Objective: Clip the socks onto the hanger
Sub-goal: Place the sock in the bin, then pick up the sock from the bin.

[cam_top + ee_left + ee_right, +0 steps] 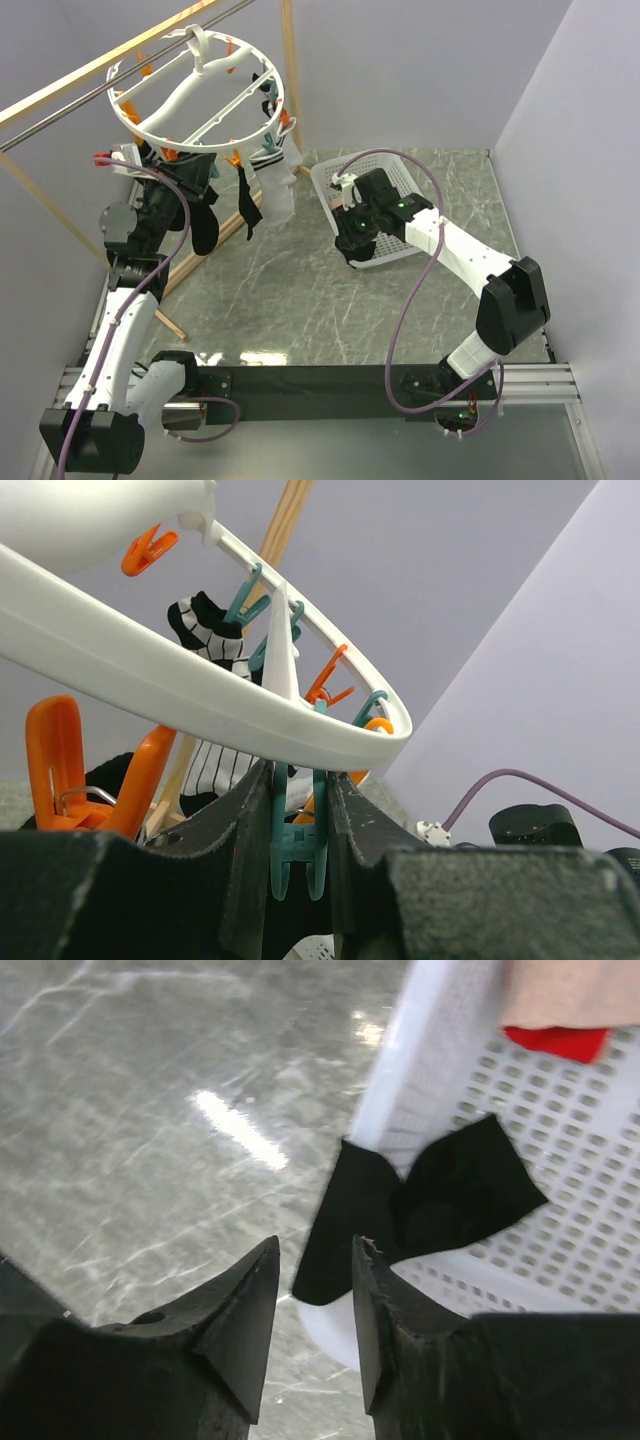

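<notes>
Hanger [128, 122] hangs at the far left, above the table [300, 290]. To its right, down on the table, you have the white basket [385, 172]. Your left arm [115, 320] reaches up under the hanger's near rim. Your right arm [460, 250] stretches to the basket, well right of the hanger. Two black socks [248, 208] dangle from the hanger's near side, and another black sock [420, 1200] drapes over the basket's rim. Your left fingers [240, 820] are narrowed onto a teal clip [298, 855] just below the hanger's rim. Your right fingers [240, 1310] stand slightly apart, holding nothing, just short of the draped sock.
</notes>
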